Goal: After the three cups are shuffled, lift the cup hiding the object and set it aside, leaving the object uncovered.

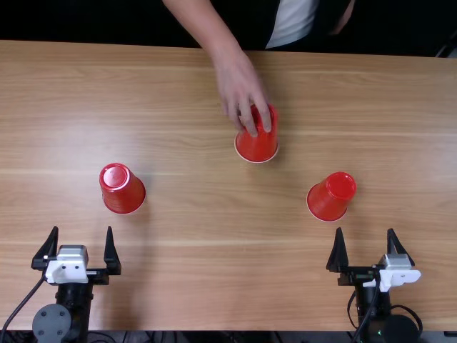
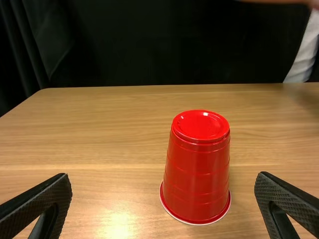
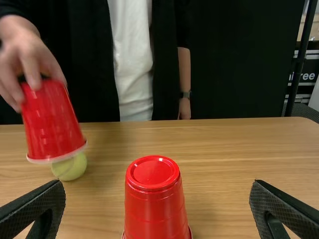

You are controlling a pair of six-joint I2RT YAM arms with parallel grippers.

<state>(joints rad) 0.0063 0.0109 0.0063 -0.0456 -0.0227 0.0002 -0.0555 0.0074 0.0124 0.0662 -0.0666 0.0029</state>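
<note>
Two of three red cups stand upside down on the wooden table (image 1: 214,214). A person's hand (image 1: 243,89) grips the middle cup (image 1: 257,138) (image 3: 49,124) and holds it tilted just above a yellow-green ball (image 3: 70,167). The left cup (image 1: 122,189) (image 2: 197,167) stands in front of my left gripper (image 1: 80,249) (image 2: 159,214), which is open near the table's front edge. The right cup (image 1: 331,196) (image 3: 154,199) stands in front of my right gripper (image 1: 364,250) (image 3: 159,214), also open and apart from it.
The person stands across the table at its far edge (image 1: 285,50). Bare wood lies between the cups and along the front between the two arms.
</note>
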